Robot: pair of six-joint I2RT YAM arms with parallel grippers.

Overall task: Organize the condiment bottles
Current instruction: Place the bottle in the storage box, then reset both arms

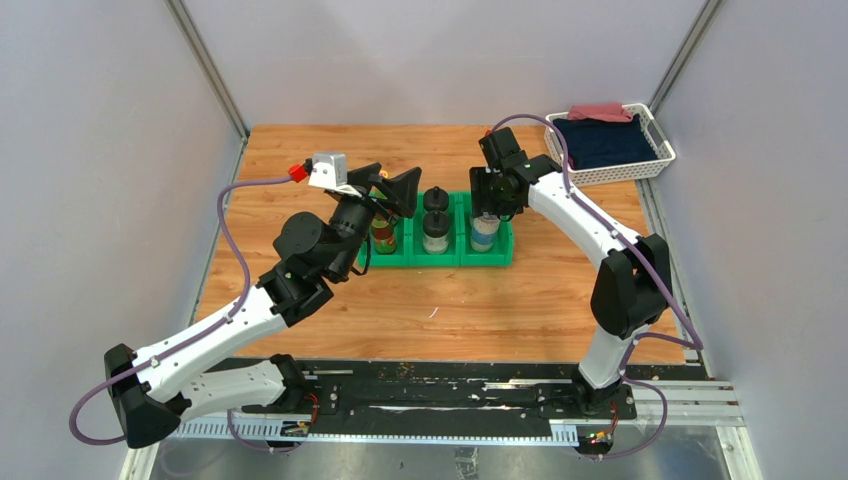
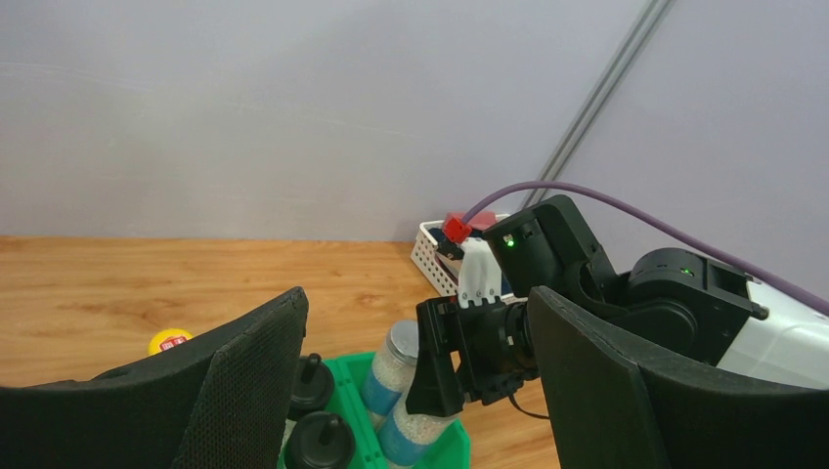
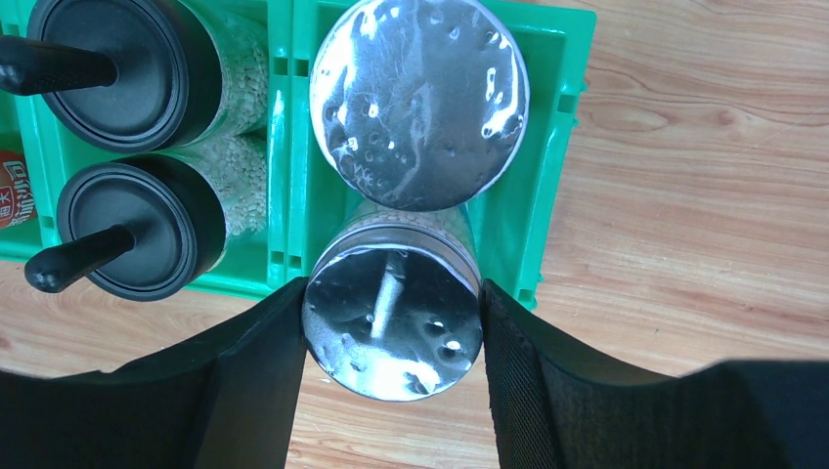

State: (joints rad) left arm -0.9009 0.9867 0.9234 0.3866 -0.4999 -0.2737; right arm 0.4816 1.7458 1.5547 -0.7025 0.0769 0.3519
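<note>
Near shaker (image 3: pixel 391 327) – silver lid up, sitting in the bin's 3 o'clock compartment, in the 6 o'clock half. Right pincer (image 3: pixel 391 303) is clamped on it, one pad pressed to each side of the lid. I cannot tell whether its base is fully down on the compartment floor. Far shaker (image 3: pixel 420 107) stands at its 12 o'clock, the two lids all but touching.

Middle compartment holds one knob-lidded bottle (image 3: pixel 127 68) and its twin (image 3: pixel 137 230). A brown bottle (image 1: pixel 383 236) shows in the 9 o'clock compartment. Green bin (image 3: pixel 543 127) sits mid-bench (image 1: pixel 500 300).

Left pincer (image 1: pixel 388 188) hangs over the 9 o'clock end of the bin, jaws wide, holding nothing.

My read: this is the placing step for what looks like the last bottle – the sort is nearly done. Next I'd spread the right jaws just enough to free the lid, then rise straight up. Little room toward 12 o'clock, so no sideways drift or the neighbour gets knocked.
</note>
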